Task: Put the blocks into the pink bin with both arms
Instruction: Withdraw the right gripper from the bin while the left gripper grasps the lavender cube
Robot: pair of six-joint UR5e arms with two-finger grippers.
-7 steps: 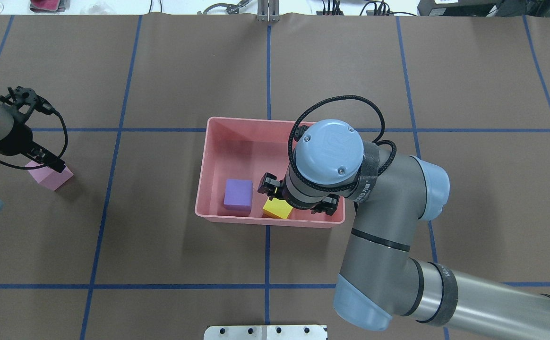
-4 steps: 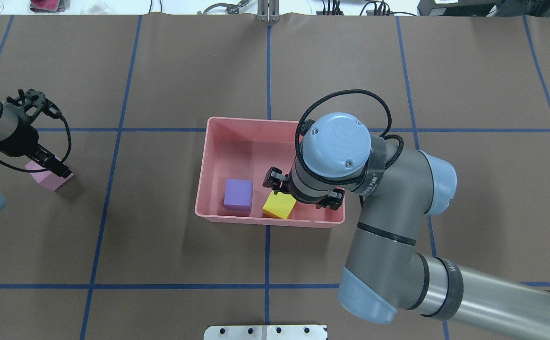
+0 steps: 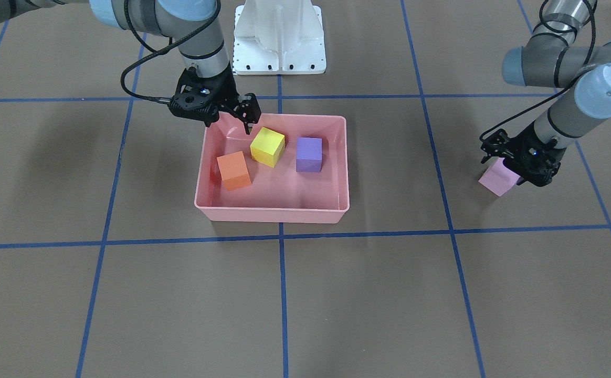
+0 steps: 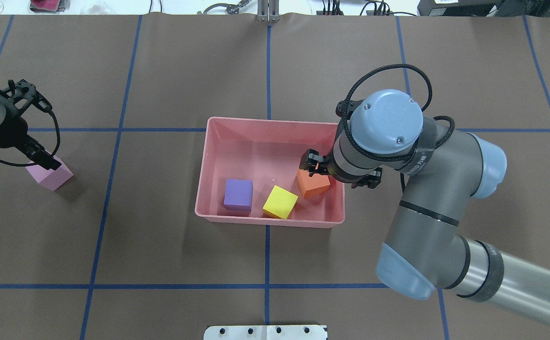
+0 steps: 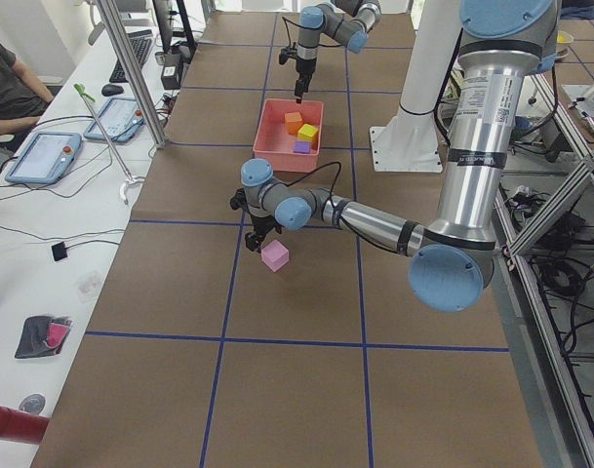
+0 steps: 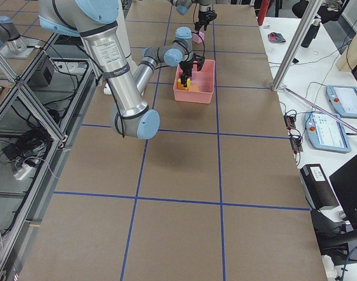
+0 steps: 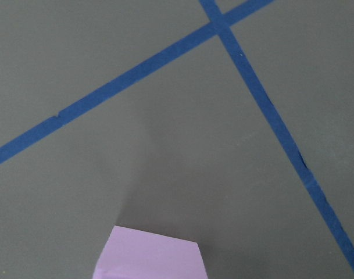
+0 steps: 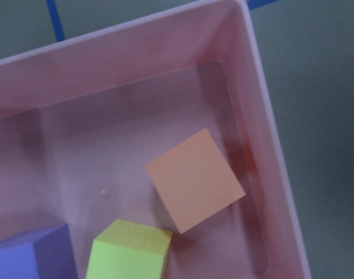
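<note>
The purple block [image 4: 238,193] and the yellow block [image 4: 279,202] lie nearest the robot, both inside the pink bin [image 4: 275,122] and close to its wall on the robot's side. The purple one sits square to the walls. The yellow one is turned at an angle, a small gap apart from it. A little farther in, toward the robot's right, the orange block [image 4: 315,185] also rests on the bin floor, turned too and near the right-hand wall. One of its corners comes close to the yellow block, but whether they touch I cannot tell.

Above that end of the bin hangs the right gripper [image 3: 229,125], raised clear of the rim and the blocks. Its fingers are spread wide and carry nothing — the orange block lies free below it.

The bin itself sits mid-table [image 4: 161,245], on a crossing of blue tape lines [image 4: 161,286].

Well off to the robot's left, outside the bin, the light pink block [image 3: 497,181] rests on the brown surface. The left gripper [image 3: 519,167] is right at it, pointing straight down, partly covering its top edge in the overhead view. Its fingers look spread rather than closed, and the block seems to sit on the table — not lifted.
</note>
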